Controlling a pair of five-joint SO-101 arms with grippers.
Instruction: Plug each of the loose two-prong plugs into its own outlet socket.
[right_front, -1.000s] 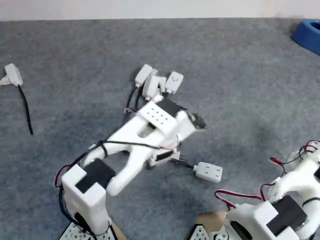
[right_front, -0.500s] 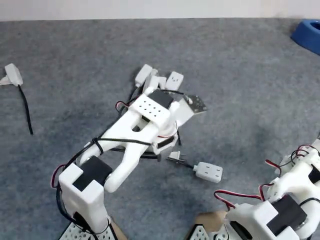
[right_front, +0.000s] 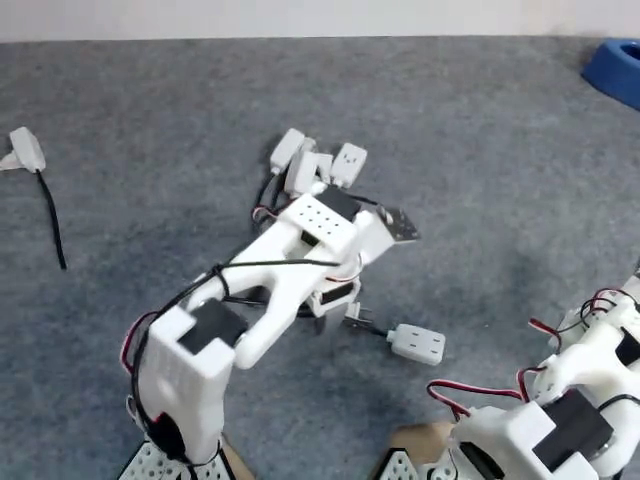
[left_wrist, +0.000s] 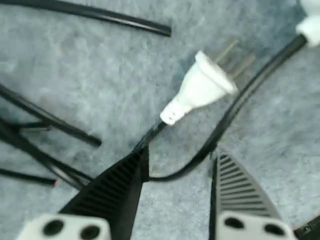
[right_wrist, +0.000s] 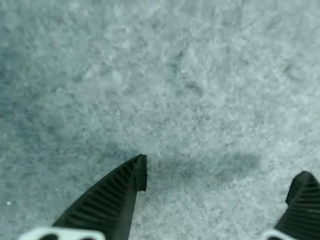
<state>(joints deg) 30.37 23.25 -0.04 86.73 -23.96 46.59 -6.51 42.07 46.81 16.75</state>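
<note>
My left gripper (left_wrist: 179, 162) hangs with its fingers spread. Between them is a loop of black cord (left_wrist: 235, 107) lying on the grey carpet (left_wrist: 100, 75). Just beyond the fingertips a white plug (left_wrist: 202, 85) lies on its side, its two prongs (left_wrist: 235, 52) pointing away from the gripper.

From the high view the left arm (right_front: 310, 240) covers that spot, but I get the layout instead. A cluster of white outlet sockets (right_front: 320, 160) sits at 12 o'clock, just past the arm. A lone socket (right_front: 416, 343) lies at 5 o'clock. Another socket with its own cord is far out at 10 o'clock, and a blue object (right_front: 615, 68) sits at 2 o'clock.

The right arm (right_front: 560, 410) is down at 4 o'clock. Its wrist view shows my right gripper (right_wrist: 220, 177) with its fingers wide apart over the carpet, gripping nothing.
</note>
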